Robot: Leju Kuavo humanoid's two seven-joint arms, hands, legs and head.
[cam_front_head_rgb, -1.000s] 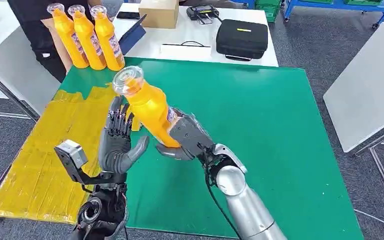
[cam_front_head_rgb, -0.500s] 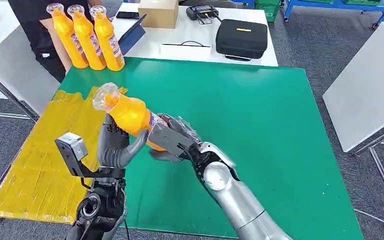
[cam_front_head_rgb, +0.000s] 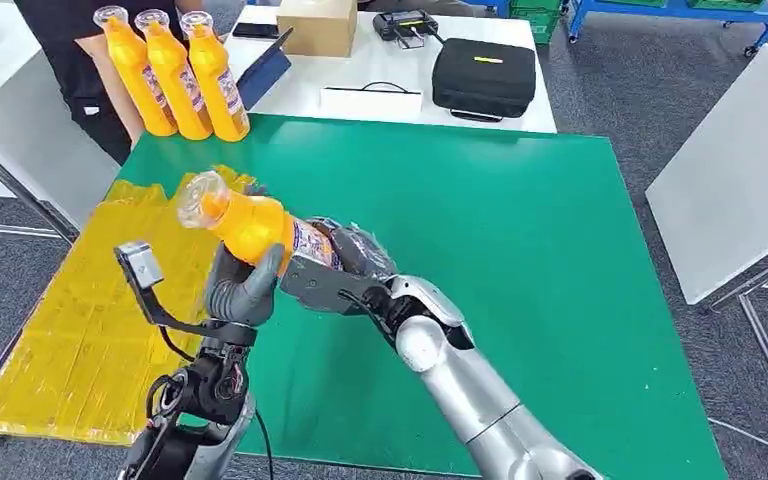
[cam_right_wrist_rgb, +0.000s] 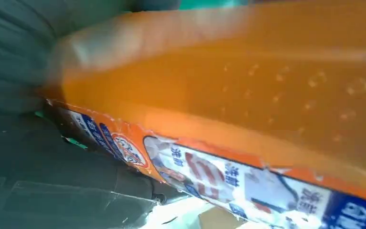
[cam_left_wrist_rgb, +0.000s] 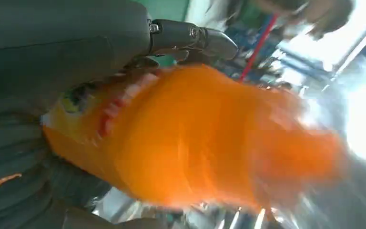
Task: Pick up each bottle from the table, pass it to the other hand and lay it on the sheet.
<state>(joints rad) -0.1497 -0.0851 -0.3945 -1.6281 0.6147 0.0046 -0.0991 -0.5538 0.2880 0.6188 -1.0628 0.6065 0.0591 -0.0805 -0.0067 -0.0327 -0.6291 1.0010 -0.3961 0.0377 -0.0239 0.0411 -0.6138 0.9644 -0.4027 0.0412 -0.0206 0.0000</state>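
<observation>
An orange bottle (cam_front_head_rgb: 250,222) with a clear cap lies tilted in the air over the left part of the green table (cam_front_head_rgb: 520,250), cap toward the yellow sheet (cam_front_head_rgb: 90,330). My right hand (cam_front_head_rgb: 335,272) grips its labelled lower end. My left hand (cam_front_head_rgb: 240,290) is open at the bottle's body from below. Up close in the left wrist view, the bottle (cam_left_wrist_rgb: 195,143) is a blurred orange mass against my left hand (cam_left_wrist_rgb: 52,47). The right wrist view has the bottle's label (cam_right_wrist_rgb: 248,186) pressed to my right hand (cam_right_wrist_rgb: 38,162).
Three more orange bottles (cam_front_head_rgb: 175,75) stand at the table's far left corner, in front of a person (cam_front_head_rgb: 60,40). Behind the green table, a white table carries a black case (cam_front_head_rgb: 483,75) and a cardboard box (cam_front_head_rgb: 318,25). Another white table (cam_front_head_rgb: 740,150) is at the right.
My right hand has tipped the bottle down and carried it left toward the sheet. My left hand, open and upright before, is now under the bottle's body, still open.
</observation>
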